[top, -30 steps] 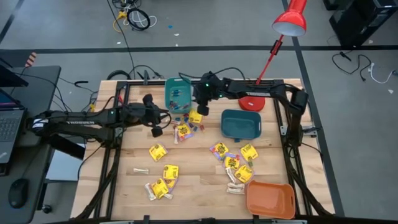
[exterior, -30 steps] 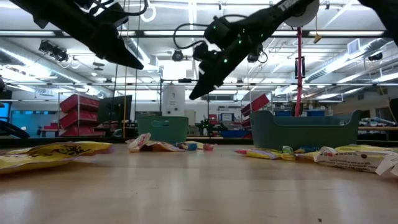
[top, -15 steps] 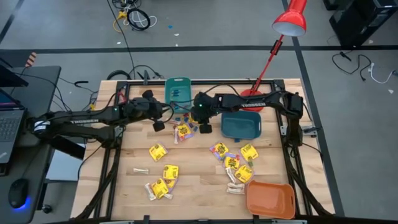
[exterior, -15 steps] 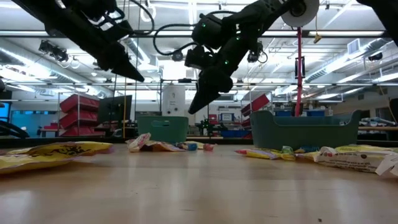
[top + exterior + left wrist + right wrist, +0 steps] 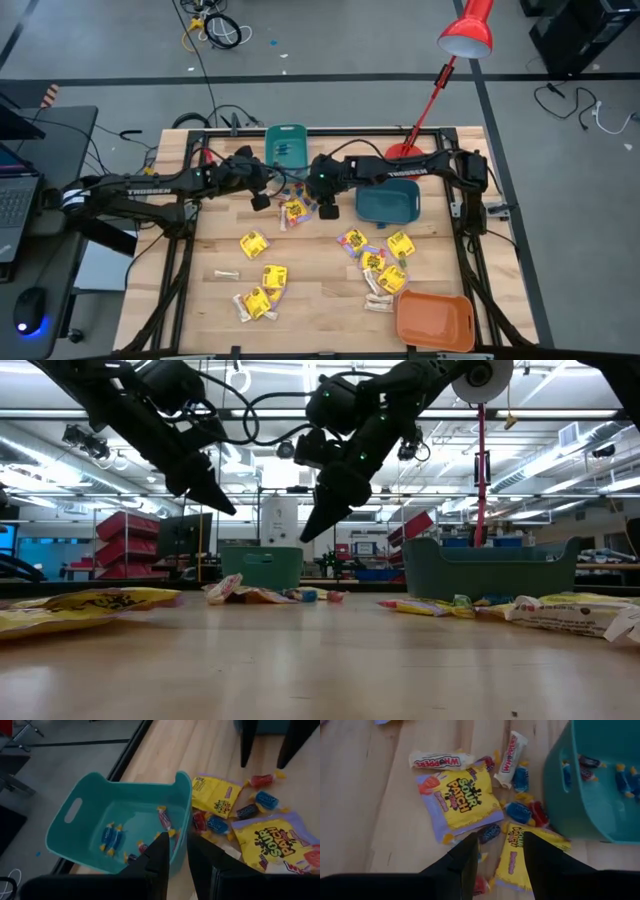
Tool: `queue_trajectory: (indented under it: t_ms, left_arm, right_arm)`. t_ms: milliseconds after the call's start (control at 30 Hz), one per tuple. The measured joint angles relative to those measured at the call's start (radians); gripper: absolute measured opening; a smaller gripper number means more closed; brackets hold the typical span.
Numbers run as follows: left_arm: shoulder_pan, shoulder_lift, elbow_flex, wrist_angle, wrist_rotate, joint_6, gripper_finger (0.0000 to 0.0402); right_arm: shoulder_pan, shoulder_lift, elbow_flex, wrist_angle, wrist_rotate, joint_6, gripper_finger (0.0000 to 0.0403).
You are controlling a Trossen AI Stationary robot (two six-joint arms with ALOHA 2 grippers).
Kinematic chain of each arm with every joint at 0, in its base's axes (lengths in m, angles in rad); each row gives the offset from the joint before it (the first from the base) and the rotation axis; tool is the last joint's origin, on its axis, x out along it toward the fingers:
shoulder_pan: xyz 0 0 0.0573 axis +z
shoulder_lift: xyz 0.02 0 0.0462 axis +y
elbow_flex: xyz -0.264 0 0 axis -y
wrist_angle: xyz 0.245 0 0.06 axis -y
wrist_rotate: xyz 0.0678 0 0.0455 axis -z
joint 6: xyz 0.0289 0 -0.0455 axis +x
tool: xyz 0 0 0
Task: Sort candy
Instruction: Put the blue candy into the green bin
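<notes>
A pile of candy point(image 5: 297, 205) lies on the wooden table just near of a light teal bin point(image 5: 287, 142). It holds yellow packets point(image 5: 463, 795), small blue and red pieces point(image 5: 520, 812) and whitish sticks point(image 5: 511, 751). Several small wrapped pieces point(image 5: 111, 836) lie inside the bin. My right gripper point(image 5: 325, 206) hangs open above the pile, its fingers on either side of a dark blue piece point(image 5: 490, 832), clear of it. My left gripper point(image 5: 261, 197) hangs left of the pile, near the bin's corner point(image 5: 182, 780). Its fingers stand a narrow gap apart with nothing between them.
A dark teal bin point(image 5: 387, 200) stands right of the pile and an orange bin point(image 5: 433, 320) stands at the near right corner. More yellow packets lie near the table's middle point(image 5: 254, 243) and toward the right point(image 5: 377, 262). A red lamp's base point(image 5: 405, 165) stands at the far edge.
My right gripper has come from beside the light teal bin toward the table's near edge and down, and now hangs over the candy pile. My left gripper has gone a little toward the right and down, toward the pile.
</notes>
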Motion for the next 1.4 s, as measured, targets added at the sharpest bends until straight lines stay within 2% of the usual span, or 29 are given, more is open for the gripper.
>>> queue_trajectory:
  t_ms: [233,367,500,667,767,1233,1400]
  left_arm:
    - [0.000,-0.008,0.000,-0.007,-0.109,-0.007,0.0069]
    - [0.000,-0.023,0.000,-0.020,-0.114,-0.008,0.0069]
    - [-0.001,-0.044,0.000,-0.033,-0.060,-0.014,0.0069]
    - [-0.001,-0.072,0.000,-0.037,0.100,-0.001,0.0069]
    - [-0.002,-0.080,0.000,-0.030,0.161,0.004,0.0069]
    - [-0.001,-0.084,0.000,-0.037,0.167,-0.002,0.0069]
    - [-0.001,-0.084,0.000,-0.037,0.167,-0.002,0.0069]
  right_arm:
    - [0.003,0.000,0.000,0.004,0.000,0.008,0.0143]
    - [0.012,0.030,0.000,0.008,-0.002,0.026,0.0144]
    - [0.019,0.079,-0.003,-0.008,-0.003,0.023,0.0143]
    - [0.019,0.121,0.000,-0.014,0.000,0.033,0.0144]
    - [0.019,0.161,-0.001,-0.014,0.000,0.033,0.0144]
    - [0.019,0.182,0.002,-0.005,-0.001,0.049,0.0142]
    - [0.019,0.182,0.001,-0.006,-0.001,0.048,0.0127]
